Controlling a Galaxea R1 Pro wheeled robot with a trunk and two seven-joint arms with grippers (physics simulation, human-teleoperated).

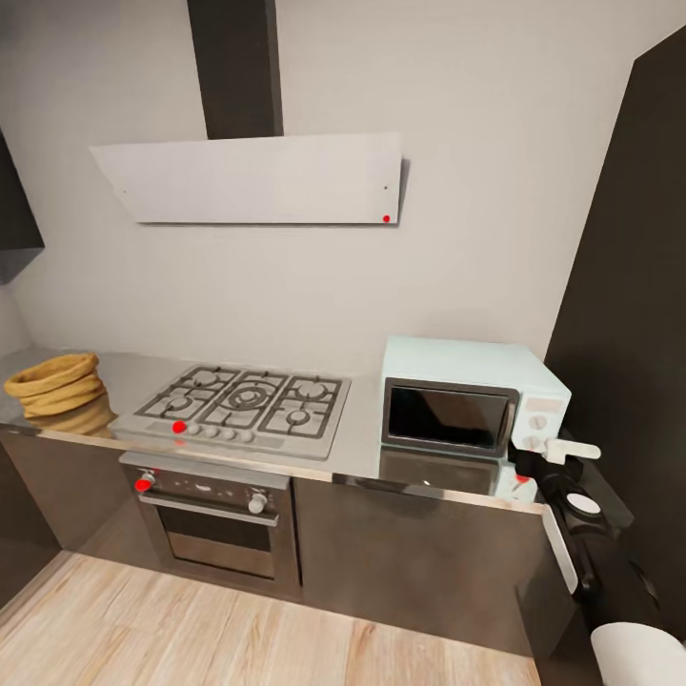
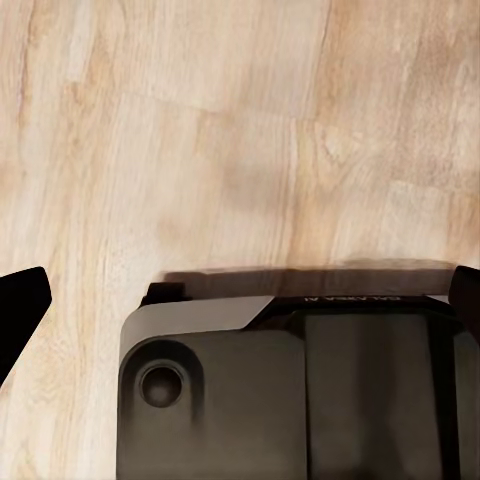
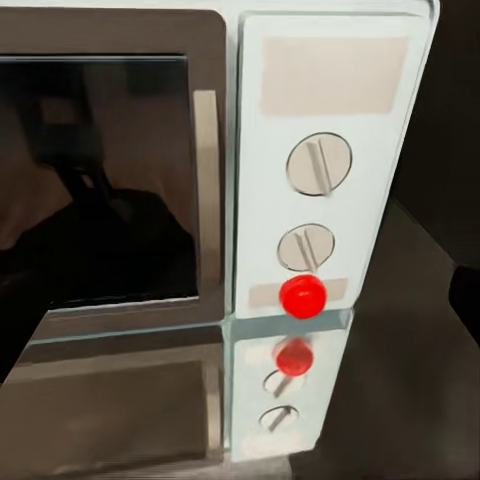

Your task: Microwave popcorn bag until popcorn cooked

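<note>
On the steel countertop (image 1: pixel 367 438), the mint-blue microwave (image 1: pixel 467 395) is seen at the right end with its door (image 3: pixel 110 170) shut. Beside the gas hob (image 1: pixel 243 405), well apart from the microwave, the popcorn bag (image 1: pixel 57 383) is seen lying untouched. The right gripper (image 1: pixel 562 455) is held near the red button (image 3: pixel 302 295); whether its fingers are apart cannot be told. Almost everything is judged still to be done.

Microwave (image 1: pixel 474 398) on countertop (image 1: pixel 367 433), just ahead-left of right gripper (image 1: pixel 562 453), door shut. Hob (image 1: pixel 243 405) further left of it, hood (image 1: pixel 252 177) above, oven (image 1: pixel 214 519) below. Bag (image 1: pixel 55 383) at far left end.
</note>
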